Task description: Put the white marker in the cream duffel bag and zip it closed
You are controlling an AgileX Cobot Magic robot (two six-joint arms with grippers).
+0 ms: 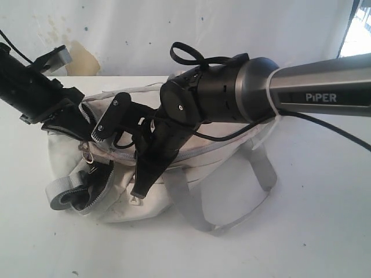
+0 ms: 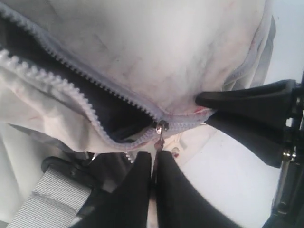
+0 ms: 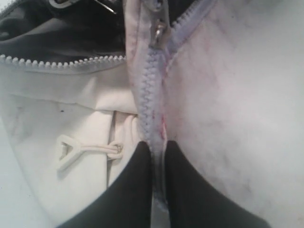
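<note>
Nearest you in the exterior view is the right arm, reaching across the cream duffel bag. The bag lies on the white table, toward the far edge and left of the table's middle.

The right gripper is pinched narrow on the closed stretch of zip, bracing the bag at that end. The left gripper has its fingers pressed together on the zip pull, which hangs from the slider. So you have both holds that the closing step needs.

You will not find the white marker in any of the three views. It is not on the part of the table that shows, and neither gripper carries it. The dark lining inside the mouth shows nothing pen-shaped, though most of the interior is hidden. My reading is that it is already inside, but you cannot confirm that from here.

The zipping looks well along. The short run between the slider and the right gripper is joined, and so is the zip past that gripper, along the bag to the right. On the other side of the slider the open teeth spread apart and run out of the left wrist view.

What is left, by my judgement, is to draw the slider along that whole open length while the right gripper keeps the tape taut, then let go with both.
</note>
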